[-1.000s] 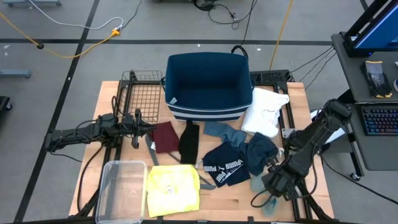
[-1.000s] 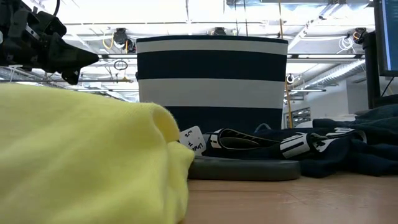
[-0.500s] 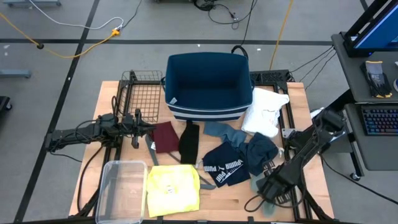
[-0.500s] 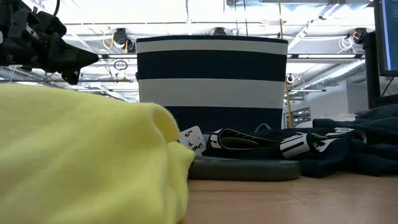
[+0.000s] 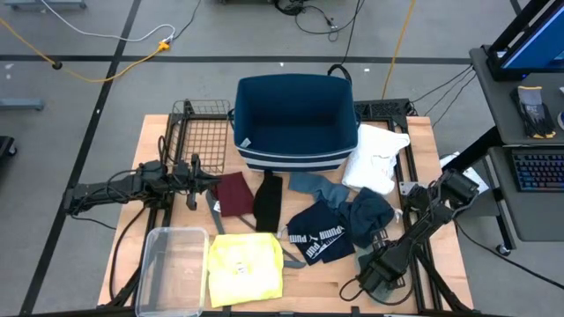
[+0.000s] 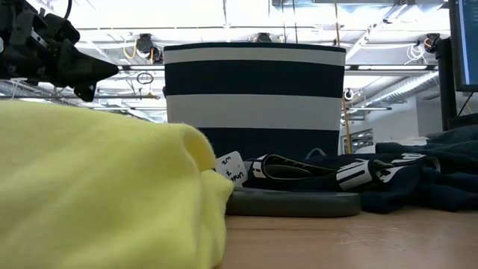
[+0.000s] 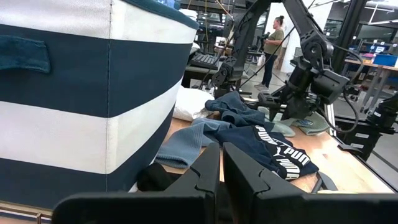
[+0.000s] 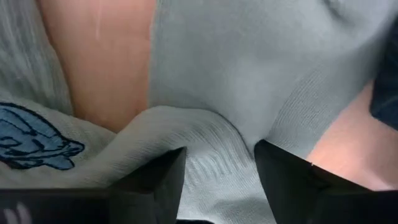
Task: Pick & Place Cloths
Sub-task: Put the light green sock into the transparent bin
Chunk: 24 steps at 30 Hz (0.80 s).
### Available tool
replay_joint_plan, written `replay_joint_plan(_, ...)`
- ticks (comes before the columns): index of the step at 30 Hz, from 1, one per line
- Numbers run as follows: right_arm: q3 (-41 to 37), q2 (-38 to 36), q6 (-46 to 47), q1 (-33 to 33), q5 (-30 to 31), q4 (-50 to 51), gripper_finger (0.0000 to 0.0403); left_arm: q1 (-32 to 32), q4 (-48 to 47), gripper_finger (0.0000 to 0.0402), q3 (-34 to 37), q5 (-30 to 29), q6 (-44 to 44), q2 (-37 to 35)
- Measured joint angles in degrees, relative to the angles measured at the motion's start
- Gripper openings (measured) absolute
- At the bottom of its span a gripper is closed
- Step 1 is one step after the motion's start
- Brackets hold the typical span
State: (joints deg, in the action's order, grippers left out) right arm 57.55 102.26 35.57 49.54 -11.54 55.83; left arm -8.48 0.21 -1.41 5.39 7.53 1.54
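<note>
Several cloths lie in front of and beside the navy and white striped basket [image 5: 295,123]: a white shirt [image 5: 374,158], a maroon piece [image 5: 234,194], a black piece [image 5: 268,201], grey-blue fabric [image 5: 317,187], navy white-lettered fabric [image 5: 322,238] and a yellow T-shirt [image 5: 245,269]. My right gripper [image 5: 373,277] is low over a pale grey ribbed cloth [image 8: 249,74] near the table's near right corner. It is open [image 8: 217,180], with a raised fold of that cloth between its fingers. My left gripper [image 5: 190,185] waits shut at the table's left, level, pointing toward the cloths. My right gripper comes from above onto the pale grey cloth, which lies flat on the table. One finger [image 8: 149,183] stands on each side of a raised fold [image 8: 214,140]. The fingers touch the cloth.
A clear plastic tub [image 5: 172,269] sits at the near left corner beside the yellow T-shirt. A black wire rack [image 5: 204,132] stands left of the basket. A thin grey hanger [image 6: 299,202] lies by the navy fabric. A person [image 7: 273,43] stands far off in the room.
My right arm has stretched out and lowered, and its gripper has moved toward the table's near edge and a little left, down onto the pale grey cloth. The cloths and the left arm have kept still.
</note>
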Motion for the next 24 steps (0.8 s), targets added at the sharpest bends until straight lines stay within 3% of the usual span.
replay_joint_plan(5, -0.1, 0.3, 1.3, 0.0, -0.3, -0.7, 0.0119, 0.0, 0.0, 0.0021, 0.0, 0.0, 0.4, 0.0)
replay_joint_plan(11, -0.1, -0.6, 3.5, 0.0, -1.6, -1.5, 0.0019, 0.0, 0.0, 0.0021, 0.0, 0.0, 0.5, 0.0)
replay_joint_plan(17, -0.2, -4.8, 9.1, -0.1, -2.8, -2.3, 0.0010, 0.0, 0.0, 0.0021, 0.0, 0.0, 0.3, 0.0)
replay_joint_plan(24, 0.7, -18.8, 19.0, -2.4, -3.2, -8.5, 0.0005, 0.0, 0.0, 0.0021, 0.0, 0.0, 0.2, 0.0)
